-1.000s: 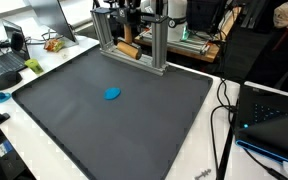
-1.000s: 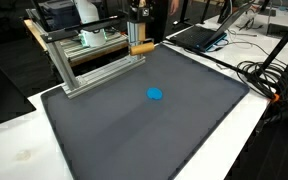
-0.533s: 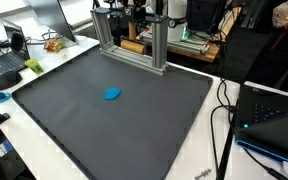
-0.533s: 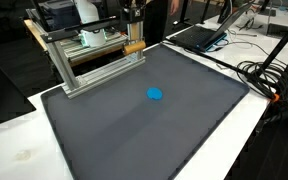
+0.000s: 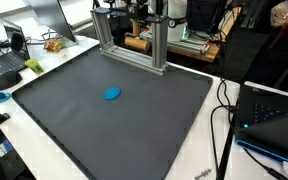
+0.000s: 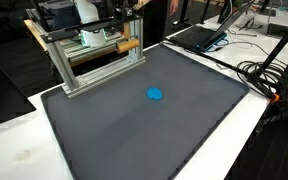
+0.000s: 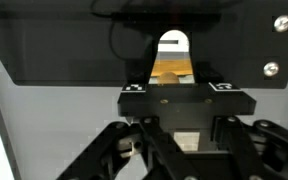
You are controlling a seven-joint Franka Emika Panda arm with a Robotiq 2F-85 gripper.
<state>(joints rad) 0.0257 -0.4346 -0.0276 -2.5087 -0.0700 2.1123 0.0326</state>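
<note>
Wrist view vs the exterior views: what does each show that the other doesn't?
Wrist only: the fingers close up, two black-and-white markers, and a dark panel with a slot. Exterior only: the blue object on the dark mat, and a laptop. Shared: the wooden piece, which sits by the metal frame in both exterior views.

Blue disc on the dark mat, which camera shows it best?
An exterior view shows the blue disc best: whole, unobstructed and near the picture's middle, on the dark mat. Another exterior view also shows it whole, but further off-centre. The wrist view does not show it at all.
</note>
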